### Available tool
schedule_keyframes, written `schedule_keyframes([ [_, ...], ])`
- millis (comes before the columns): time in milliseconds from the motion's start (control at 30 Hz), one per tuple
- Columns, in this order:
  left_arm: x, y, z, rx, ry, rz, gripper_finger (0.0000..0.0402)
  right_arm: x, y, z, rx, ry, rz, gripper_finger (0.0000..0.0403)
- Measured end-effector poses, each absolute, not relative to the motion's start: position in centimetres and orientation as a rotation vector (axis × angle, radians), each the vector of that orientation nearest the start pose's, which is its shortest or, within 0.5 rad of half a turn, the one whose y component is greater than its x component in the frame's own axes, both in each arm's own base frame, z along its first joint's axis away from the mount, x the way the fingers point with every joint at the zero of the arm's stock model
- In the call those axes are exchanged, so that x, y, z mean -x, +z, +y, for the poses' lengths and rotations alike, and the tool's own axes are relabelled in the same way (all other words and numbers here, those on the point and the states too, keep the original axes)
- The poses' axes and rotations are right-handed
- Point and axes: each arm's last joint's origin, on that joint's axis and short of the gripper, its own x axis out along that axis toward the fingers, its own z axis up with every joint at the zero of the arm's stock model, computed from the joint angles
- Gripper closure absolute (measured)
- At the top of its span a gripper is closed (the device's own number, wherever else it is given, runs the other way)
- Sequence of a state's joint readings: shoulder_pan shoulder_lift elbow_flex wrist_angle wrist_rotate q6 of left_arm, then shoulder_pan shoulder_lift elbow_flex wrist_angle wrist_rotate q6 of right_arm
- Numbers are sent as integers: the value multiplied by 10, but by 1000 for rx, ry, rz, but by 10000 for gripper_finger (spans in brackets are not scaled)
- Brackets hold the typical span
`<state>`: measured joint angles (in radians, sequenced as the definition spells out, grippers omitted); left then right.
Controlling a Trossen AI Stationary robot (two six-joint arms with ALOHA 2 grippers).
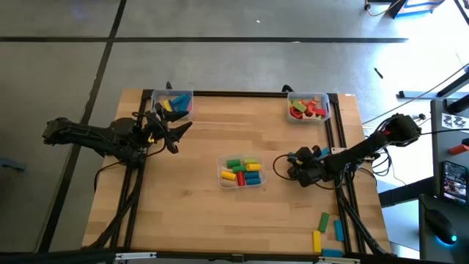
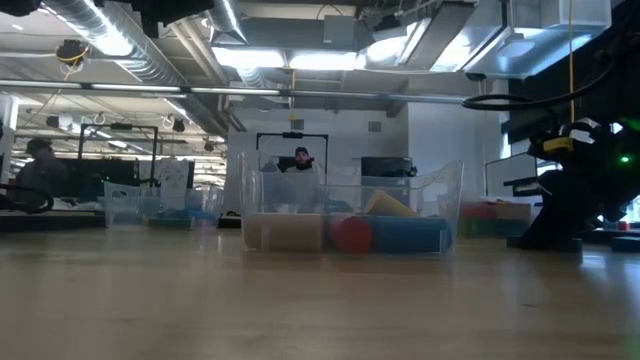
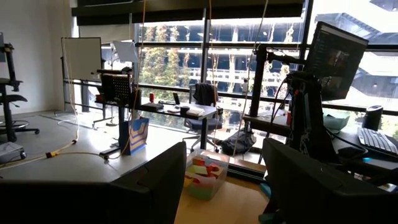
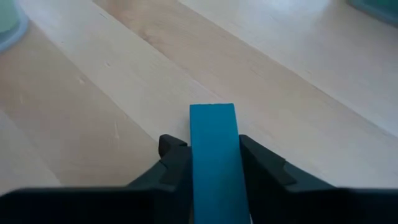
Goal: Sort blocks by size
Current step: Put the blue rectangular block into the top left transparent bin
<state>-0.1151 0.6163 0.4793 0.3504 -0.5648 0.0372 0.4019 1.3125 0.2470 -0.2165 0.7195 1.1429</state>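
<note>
The left claw [image 1: 174,130] hovers at the tabletop's [image 1: 190,198] left side, fingers spread wide and holding nothing. Just beyond its tips sits a clear bin [image 1: 174,103] with yellow, blue and pink blocks. Its wrist view adds what the overhead cannot: between the two dark fingers [image 3: 155,186], the far bin [image 3: 205,177] of red and orange blocks and the room's windows.

Between the two claws sits the middle bin [image 1: 242,171], filled with green, yellow, red and blue blocks [image 1: 243,173]; the low view shows it side-on [image 2: 350,215].

The right claw [image 1: 294,163] rests low, just beside that bin. From above, its grip is unclear; its wrist view shows the fingers [image 4: 177,158] pinched narrow on a blue bar [image 4: 214,162], which sticks out forward over bare wood. In front of the right claw, near the tabletop's front edge, lie loose blocks [image 1: 326,231] in green, yellow and blue.
</note>
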Motion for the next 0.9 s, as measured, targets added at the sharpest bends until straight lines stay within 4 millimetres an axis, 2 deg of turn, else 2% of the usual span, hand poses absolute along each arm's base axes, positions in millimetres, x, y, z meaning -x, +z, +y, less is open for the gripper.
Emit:
schedule_keyframes([
  [167,-146,302,-1,33,452,-194,192,-146,88,41,-328,-796,752,302],
  [333,-146,302,-1,32,452,-194,192,-148,90,42,-332,-793,748,292],
  [567,-146,302,-1,31,452,-194,192,-166,106,50,-272,-709,766,300],
  [900,-146,302,-1,32,452,-195,192,-184,126,56,-218,-684,717,294],
])
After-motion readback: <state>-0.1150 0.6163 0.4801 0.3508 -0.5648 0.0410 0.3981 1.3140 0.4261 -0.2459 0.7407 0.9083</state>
